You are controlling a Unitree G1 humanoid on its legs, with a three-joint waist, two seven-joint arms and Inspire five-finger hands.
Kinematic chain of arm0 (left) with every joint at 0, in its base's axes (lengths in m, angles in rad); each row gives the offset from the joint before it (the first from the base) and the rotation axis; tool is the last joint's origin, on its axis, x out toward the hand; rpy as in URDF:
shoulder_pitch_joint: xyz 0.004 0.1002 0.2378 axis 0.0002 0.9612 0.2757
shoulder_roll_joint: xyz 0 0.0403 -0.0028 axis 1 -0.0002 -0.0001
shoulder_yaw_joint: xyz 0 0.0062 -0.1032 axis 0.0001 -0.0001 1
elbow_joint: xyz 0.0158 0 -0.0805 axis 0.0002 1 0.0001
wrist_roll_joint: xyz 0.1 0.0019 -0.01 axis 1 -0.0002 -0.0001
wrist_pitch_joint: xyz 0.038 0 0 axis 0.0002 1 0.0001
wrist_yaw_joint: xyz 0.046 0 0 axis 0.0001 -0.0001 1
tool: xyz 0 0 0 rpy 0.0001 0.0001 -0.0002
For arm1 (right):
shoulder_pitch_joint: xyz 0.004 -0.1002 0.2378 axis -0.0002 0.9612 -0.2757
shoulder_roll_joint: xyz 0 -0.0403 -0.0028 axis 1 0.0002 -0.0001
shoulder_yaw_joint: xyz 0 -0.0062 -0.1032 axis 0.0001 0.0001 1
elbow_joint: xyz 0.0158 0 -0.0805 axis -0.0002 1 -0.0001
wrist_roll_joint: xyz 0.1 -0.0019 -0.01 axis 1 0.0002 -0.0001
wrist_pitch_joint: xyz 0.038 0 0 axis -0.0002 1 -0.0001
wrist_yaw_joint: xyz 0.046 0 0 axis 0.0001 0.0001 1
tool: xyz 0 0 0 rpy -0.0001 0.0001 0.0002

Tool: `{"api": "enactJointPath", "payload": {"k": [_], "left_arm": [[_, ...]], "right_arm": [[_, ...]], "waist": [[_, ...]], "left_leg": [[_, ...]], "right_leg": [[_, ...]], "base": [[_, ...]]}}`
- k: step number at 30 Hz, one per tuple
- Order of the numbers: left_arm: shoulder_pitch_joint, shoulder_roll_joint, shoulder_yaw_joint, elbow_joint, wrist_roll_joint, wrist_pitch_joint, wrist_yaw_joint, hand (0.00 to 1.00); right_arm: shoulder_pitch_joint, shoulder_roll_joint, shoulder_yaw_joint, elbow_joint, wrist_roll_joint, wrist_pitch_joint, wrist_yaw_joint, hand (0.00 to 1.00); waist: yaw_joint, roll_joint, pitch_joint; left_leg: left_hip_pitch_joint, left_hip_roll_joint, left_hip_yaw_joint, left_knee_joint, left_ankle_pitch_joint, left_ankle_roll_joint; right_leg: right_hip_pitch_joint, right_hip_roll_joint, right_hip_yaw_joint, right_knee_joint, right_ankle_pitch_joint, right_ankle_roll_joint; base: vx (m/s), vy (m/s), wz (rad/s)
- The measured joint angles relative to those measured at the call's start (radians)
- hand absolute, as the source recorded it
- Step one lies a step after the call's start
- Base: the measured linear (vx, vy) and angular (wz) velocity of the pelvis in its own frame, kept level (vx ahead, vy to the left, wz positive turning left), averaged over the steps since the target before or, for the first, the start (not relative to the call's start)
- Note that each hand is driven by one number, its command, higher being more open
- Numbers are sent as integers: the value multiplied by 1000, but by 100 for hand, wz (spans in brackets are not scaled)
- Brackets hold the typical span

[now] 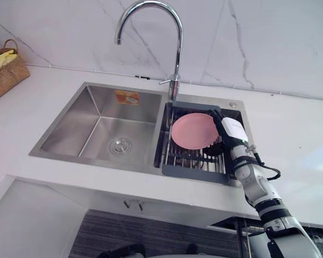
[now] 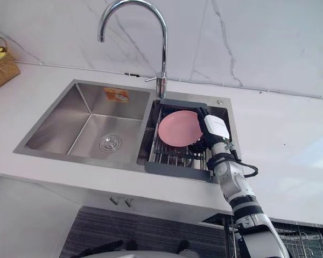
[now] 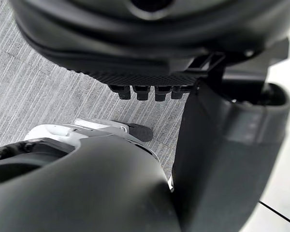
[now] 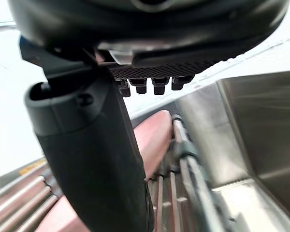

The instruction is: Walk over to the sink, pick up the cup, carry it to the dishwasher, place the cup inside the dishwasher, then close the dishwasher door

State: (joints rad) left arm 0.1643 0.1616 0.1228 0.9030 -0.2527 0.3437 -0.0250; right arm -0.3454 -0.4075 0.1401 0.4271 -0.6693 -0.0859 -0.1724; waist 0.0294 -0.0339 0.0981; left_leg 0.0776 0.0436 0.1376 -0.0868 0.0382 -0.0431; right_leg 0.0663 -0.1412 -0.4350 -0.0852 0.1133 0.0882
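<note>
The robot's right hand (image 1: 227,133), fingers loosely straight and gripping nothing, reaches over the right edge of the dark drain rack (image 1: 192,170) in the sink's (image 1: 70,115) right basin. It is just beside the round pink plate (image 1: 192,130) lying there. The left hand (image 3: 135,48) hangs relaxed above grey floor (image 3: 29,96).

Bright, even light washes the white worktop (image 1: 296,140) close to pure white, with a pale bluish patch of glare near its right edge. Thin highlights run along the curve of the tap (image 1: 178,43). The steel sink (image 1: 75,129) gives soft reflections and is darker on its near wall. In the right wrist view, the right robot hand (image 4: 87,159) stands dark against a partly blown-out background.
</note>
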Motion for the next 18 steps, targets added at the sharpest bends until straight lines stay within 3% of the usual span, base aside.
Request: {"api": "enactJointPath", "payload": {"k": [7, 13, 14, 18], "left_arm": [[0, -1, 0, -3, 19, -6, -21, 100], [0, -2, 0, -2, 21, -13, -25, 100], [0, -2, 0, -2, 21, -13, -25, 100], [0, -2, 0, -2, 22, -15, -27, 100]], "right_arm": [[-4, 0, 2, 23, -53, -69, -66, 100], [-24, -2, 16, 37, -136, -93, -97, 100], [-26, -3, 24, 38, -144, -94, -99, 0], [-44, -4, 64, 60, -163, -92, -99, 0]], "waist": [[8, 1, 1], [10, 2, 1], [10, 2, 1], [12, 2, 2]], "left_leg": [[-8, -2, -14, -1, 9, 1], [-9, -1, -15, -5, 11, 3], [-9, -1, -15, -5, 11, 3], [-10, -2, -18, -4, 12, 3]], "right_leg": [[1, -2, -15, 0, 0, 0], [1, -2, -19, 0, 0, 0], [1, -2, -19, 0, 0, 0], [2, -2, -24, 0, 0, 0]], "base": [[-13, 3, 7], [0, 0, 0], [0, 0, 0], [3, 1, 1]]}}
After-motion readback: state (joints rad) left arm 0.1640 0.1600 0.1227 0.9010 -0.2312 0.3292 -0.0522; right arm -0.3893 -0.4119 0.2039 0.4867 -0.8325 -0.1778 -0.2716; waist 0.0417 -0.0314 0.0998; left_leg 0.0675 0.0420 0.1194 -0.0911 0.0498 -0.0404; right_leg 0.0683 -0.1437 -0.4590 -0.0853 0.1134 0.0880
